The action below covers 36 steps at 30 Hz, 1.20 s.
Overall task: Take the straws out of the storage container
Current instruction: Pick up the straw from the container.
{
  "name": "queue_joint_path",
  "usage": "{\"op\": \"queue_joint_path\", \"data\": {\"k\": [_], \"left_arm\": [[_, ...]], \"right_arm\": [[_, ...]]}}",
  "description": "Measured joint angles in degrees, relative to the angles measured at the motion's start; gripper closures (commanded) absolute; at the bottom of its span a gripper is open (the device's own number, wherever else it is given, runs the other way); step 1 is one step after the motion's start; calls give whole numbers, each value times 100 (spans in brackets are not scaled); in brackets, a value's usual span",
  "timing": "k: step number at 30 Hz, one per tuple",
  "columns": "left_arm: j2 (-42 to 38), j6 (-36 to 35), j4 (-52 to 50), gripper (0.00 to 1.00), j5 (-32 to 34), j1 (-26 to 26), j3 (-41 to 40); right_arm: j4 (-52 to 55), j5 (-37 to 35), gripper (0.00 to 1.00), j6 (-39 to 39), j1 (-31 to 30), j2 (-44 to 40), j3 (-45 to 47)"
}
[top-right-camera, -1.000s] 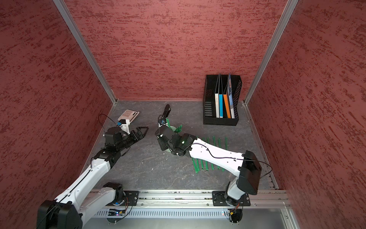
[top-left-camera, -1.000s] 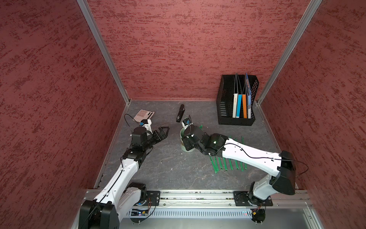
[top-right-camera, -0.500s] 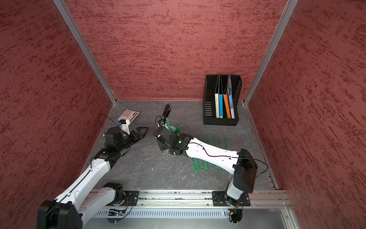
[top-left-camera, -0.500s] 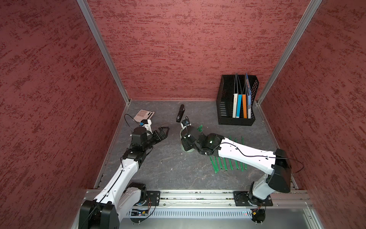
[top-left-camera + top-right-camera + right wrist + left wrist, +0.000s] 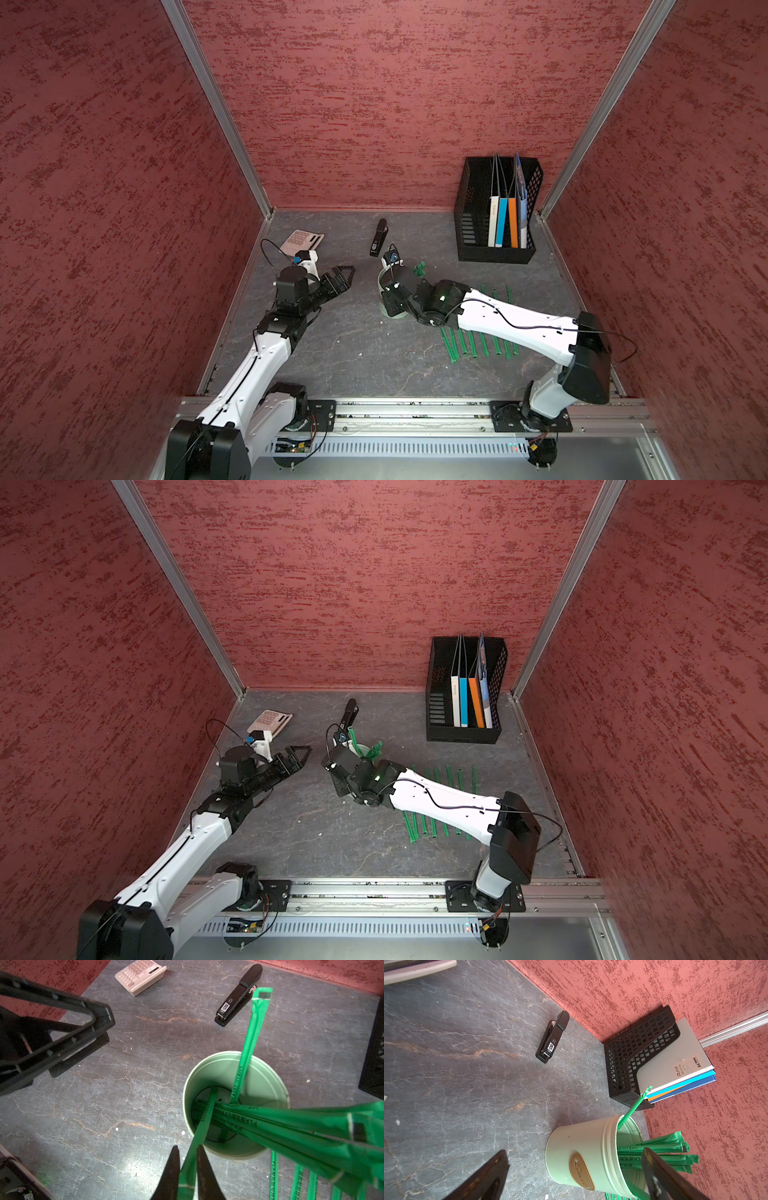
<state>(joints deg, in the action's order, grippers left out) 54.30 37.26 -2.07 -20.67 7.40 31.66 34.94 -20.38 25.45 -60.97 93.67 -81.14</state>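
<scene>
Right wrist view, right gripper [image 5: 187, 1147] over storage container [image 5: 209, 1068], pinching one straw [image 5: 204, 1120]

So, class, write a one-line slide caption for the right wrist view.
Right gripper pinching one bright green wrapped straw that leans out of the pale mint-green cylindrical cup.

The left arm [image 5: 266, 361] and the right arm [image 5: 519, 328] share one build: long white shells dotted with small dark screws, joined by bulky black housings. A thin black cable [image 5: 505, 320] trails along each white link. A small green light [image 5: 441, 298] glows on the right arm's black wrist housing. The left gripper [image 5: 349, 277] has black fingers shaped as open triangular frames; the right gripper [image 5: 187, 1147] shows dark, tapering fingers. Black base plates [image 5: 320, 415] sit bolted on a silver rail [image 5: 415, 417].
</scene>
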Motion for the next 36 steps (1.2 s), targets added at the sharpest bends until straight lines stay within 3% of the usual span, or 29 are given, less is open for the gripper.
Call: {"op": "queue_joint_path", "data": {"k": [10, 20, 36], "left_arm": [[0, 0, -4, 0, 0, -7, 0], [0, 0, -4, 0, 0, -37, 0], [17, 2, -4, 0, -4, -48, 0]], "right_arm": [[61, -212, 94, -232, 9, 0, -83], [407, -319, 95, -667, 155, -127, -970], [1596, 398, 95, -903, 382, -1598, -1912]]}}
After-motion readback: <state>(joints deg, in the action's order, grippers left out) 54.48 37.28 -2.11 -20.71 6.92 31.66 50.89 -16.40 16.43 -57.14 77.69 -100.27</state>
